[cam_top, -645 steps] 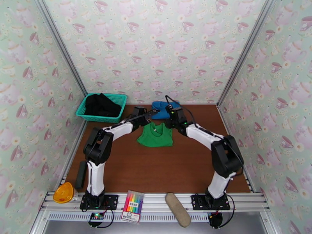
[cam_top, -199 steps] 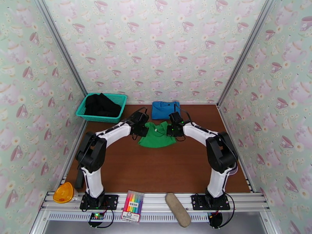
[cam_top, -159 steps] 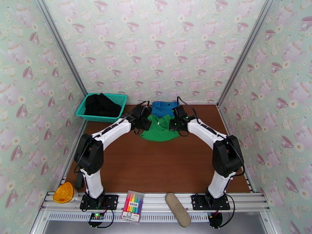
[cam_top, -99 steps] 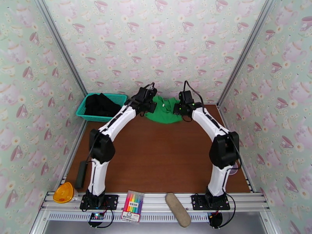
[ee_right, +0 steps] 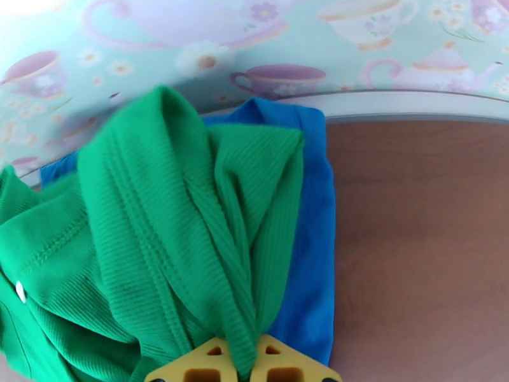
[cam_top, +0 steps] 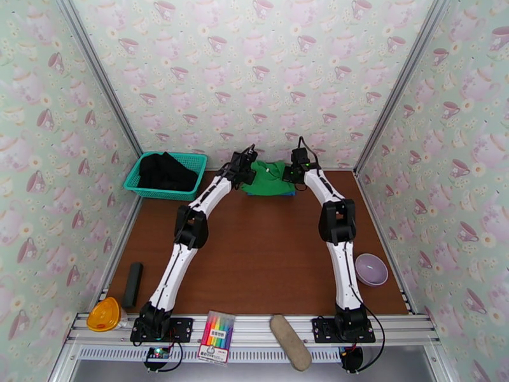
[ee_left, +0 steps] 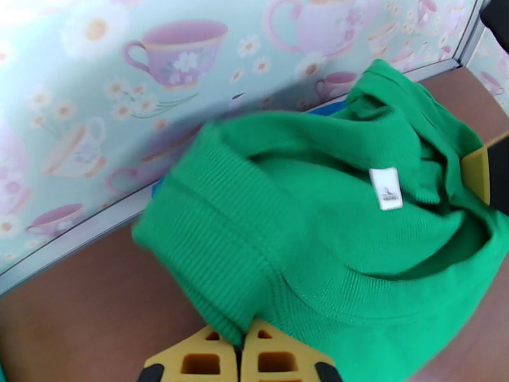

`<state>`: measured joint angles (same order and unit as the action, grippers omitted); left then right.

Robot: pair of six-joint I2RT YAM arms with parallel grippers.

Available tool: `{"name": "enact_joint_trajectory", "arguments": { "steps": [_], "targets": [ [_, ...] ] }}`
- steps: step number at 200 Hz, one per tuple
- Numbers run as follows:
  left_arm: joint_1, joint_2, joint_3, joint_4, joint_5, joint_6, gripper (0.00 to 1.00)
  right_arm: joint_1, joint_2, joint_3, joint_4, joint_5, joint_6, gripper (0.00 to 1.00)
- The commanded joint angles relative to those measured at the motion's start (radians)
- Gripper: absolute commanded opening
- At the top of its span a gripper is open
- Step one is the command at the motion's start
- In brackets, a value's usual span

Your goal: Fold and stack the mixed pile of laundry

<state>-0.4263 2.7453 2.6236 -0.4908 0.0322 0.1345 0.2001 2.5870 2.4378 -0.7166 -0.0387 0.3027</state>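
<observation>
- Left gripper [ee_left: 238, 354]: yellow pads clenched together, pinching the ribbed edge of the green shirt [ee_left: 305, 249] at its left side.
- Right gripper [ee_right: 245, 363]: pads likewise pressed tight, a vertical fold of the same green shirt caught between them.
- Both arms are stretched out long toward the far edge of the table [cam_top: 254, 262], with the wrists close to the back wall [cam_top: 267, 90].
- The green shirt is bunched and rumpled, not flat (a small white label [ee_left: 386, 188] shows on its inner face). It spans between the two grippers.
- It sits over the blue shirt [ee_right: 312, 249], which lies flat on the table right against the back wall. The blue shows past the green on the right side and as a thin strip along the wall.
- I can't tell whether the green is fully resting on the blue or partly hanging from the pinches.
- The black garment [cam_top: 167, 170] is heaped in the teal basket [cam_top: 198, 162], at the far left corner, well apart from the other two.
- A purple bowl [cam_top: 371, 269] is on the table near the right edge, just beside the right arm.
- Near the front rail there are a marker pack [cam_top: 216, 337], a beige oblong pad [cam_top: 290, 342], an orange item [cam_top: 104, 314] and a black bar [cam_top: 133, 283].
</observation>
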Motion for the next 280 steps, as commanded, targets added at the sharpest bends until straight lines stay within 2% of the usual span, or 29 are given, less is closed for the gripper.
{"name": "enact_joint_trajectory", "arguments": {
  "steps": [1, 9, 17, 26, 31, 46, 62, 93, 124, 140, 147, 163, 183, 193, 211, 233, 255, 280],
  "targets": [
    [0.008, 0.058, 0.07, 0.092, -0.036, 0.045, 0.05, -0.022, 0.049, 0.089, -0.027, 0.007, 0.021, 0.0],
    [0.008, 0.067, 0.061, 0.114, -0.042, 0.055, 0.17, -0.022, 0.057, 0.089, -0.019, 0.008, 0.032, 0.0],
    [0.008, 0.07, 0.051, 0.135, -0.047, 0.06, 0.33, -0.024, 0.066, 0.088, -0.017, 0.011, 0.041, 0.08],
    [0.009, 0.074, 0.045, 0.151, -0.051, 0.062, 0.58, -0.024, 0.07, 0.084, -0.011, 0.006, 0.045, 0.18],
    [0.008, 0.074, 0.043, 0.157, -0.053, 0.063, 0.66, -0.024, 0.07, 0.082, -0.009, 0.001, 0.047, 0.21],
    [0.008, 0.069, 0.036, 0.167, -0.065, 0.068, 0.83, -0.024, 0.055, 0.068, 0.002, -0.017, 0.043, 0.29],
    [0.008, 0.03, 0.002, 0.193, -0.094, 0.073, 0.92, -0.023, 0.011, 0.049, 0.012, -0.017, 0.024, 0.32],
    [0.008, -0.14, -0.122, 0.272, -0.153, 0.118, 0.97, -0.024, -0.173, -0.035, 0.014, 0.017, -0.038, 0.37],
    [0.01, -0.355, -0.212, 0.254, -0.234, 0.158, 0.97, -0.035, -0.461, -0.261, 0.046, 0.025, -0.068, 0.39],
    [0.018, -0.498, -0.334, 0.263, -0.263, 0.153, 0.97, -0.053, -0.634, -0.446, 0.115, 0.013, -0.036, 0.48],
    [0.027, -0.561, -0.399, 0.264, -0.277, 0.14, 0.97, -0.065, -0.709, -0.538, 0.156, 0.011, -0.001, 0.57],
    [0.067, -0.68, -0.497, 0.22, -0.298, 0.076, 0.96, -0.111, -0.86, -0.746, 0.257, -0.104, 0.095, 0.77],
    [0.159, -0.763, -0.554, 0.081, -0.286, -0.056, 0.94, -0.187, -0.976, -0.952, 0.409, -0.44, 0.103, 0.73],
    [0.22, -0.78, -0.57, 0.001, -0.245, -0.116, 0.93, -0.191, -1.015, -0.997, 0.375, -0.471, 0.083, 0.71],
    [0.325, -0.769, -0.564, -0.129, -0.197, -0.17, 0.91, -0.159, -1.105, -1.092, 0.327, -0.416, 0.017, 0.72],
    [0.423, -0.701, -0.526, -0.238, -0.171, -0.176, 0.94, -0.109, -1.207, -1.208, 0.314, -0.352, -0.02, 0.75],
    [0.493, -0.624, -0.505, -0.238, -0.152, -0.189, 1.0, -0.043, -1.268, -1.291, 0.295, -0.309, -0.05, 0.79],
    [0.535, -0.539, -0.504, -0.136, -0.171, -0.203, 1.0, 0.004, -1.289, -1.388, 0.31, -0.296, -0.041, 0.8]
  ]
}}
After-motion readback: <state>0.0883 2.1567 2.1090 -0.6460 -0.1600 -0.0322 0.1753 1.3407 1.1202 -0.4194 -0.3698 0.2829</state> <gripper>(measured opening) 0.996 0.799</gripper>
